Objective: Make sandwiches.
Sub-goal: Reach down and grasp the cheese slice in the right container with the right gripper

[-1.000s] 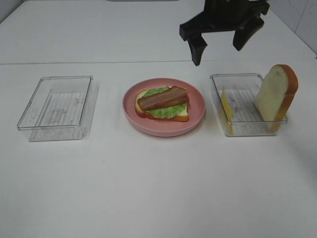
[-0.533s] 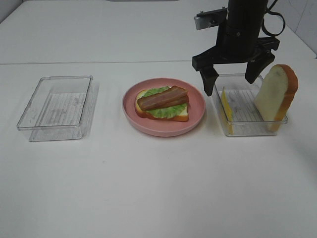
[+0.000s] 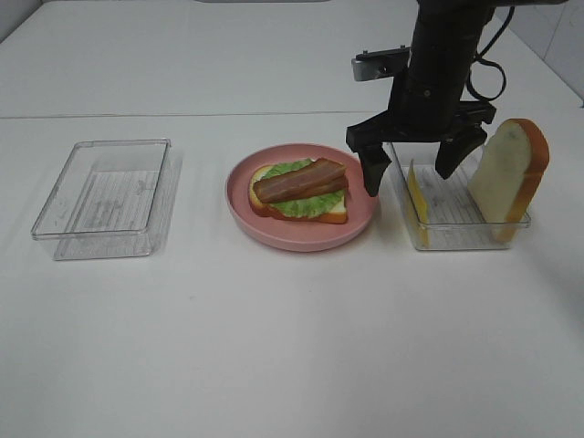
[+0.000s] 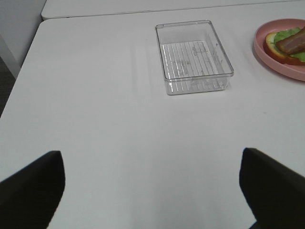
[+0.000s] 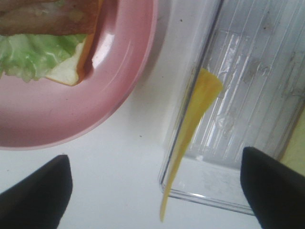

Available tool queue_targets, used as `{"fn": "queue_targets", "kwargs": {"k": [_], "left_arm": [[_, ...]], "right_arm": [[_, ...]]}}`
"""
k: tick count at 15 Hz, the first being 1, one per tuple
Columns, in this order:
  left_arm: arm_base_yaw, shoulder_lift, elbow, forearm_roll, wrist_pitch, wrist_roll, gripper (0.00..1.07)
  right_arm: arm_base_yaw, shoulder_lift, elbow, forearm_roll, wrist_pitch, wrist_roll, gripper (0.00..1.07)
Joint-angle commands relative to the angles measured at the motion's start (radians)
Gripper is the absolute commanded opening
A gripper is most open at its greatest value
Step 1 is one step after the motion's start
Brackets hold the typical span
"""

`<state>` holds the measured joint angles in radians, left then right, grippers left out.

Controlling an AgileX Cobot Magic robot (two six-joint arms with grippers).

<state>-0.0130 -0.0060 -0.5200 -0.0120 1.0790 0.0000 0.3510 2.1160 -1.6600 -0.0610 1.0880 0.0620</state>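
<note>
The white table (image 3: 274, 347) carries three things in a row along its far half, the right two close together: a left clear tray (image 3: 105, 196) toward the left edge, a pink plate (image 3: 301, 235) midway, and a right clear tray (image 3: 465, 235) toward the right edge

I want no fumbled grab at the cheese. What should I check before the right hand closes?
1. Right hand open: ok, jaws wide.
2. Cheese slice between the jaws: ok.
3. Only cheese between them: not ok, the right tray wall stands there too.
4. Bread slice clear: ok, leaning at the tray's other end.
5. Sandwich ready on the pink plate: ok, bacon on top.
6. Left hand out of the way: ok, open over bare table.
</note>
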Motion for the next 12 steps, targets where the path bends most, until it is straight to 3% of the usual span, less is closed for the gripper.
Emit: {"fn": "queue_targets", "kwargs": {"k": [1,8,10,12], "left_arm": [[0.001,-0.002,0.003,-0.006,-0.004,-0.007,0.91],[0.001,-0.002,0.003,-0.006,-0.004,-0.007,0.91],[0.001,-0.002,0.003,-0.006,-0.004,-0.007,0.91],[0.001,-0.002,0.003,-0.006,-0.004,-0.007,0.91]], "right_arm": [[-0.038,0.011,0.007,0.036,-0.018,-0.037,0.93],[-0.038,0.053,0.007,0.054,-0.025,-0.062,0.9],[-0.038,0.053,0.007,0.052,-0.027,-0.062,0.84],[-0.038,0.053,0.007,0.05,-0.025,-0.062,0.71]]}}
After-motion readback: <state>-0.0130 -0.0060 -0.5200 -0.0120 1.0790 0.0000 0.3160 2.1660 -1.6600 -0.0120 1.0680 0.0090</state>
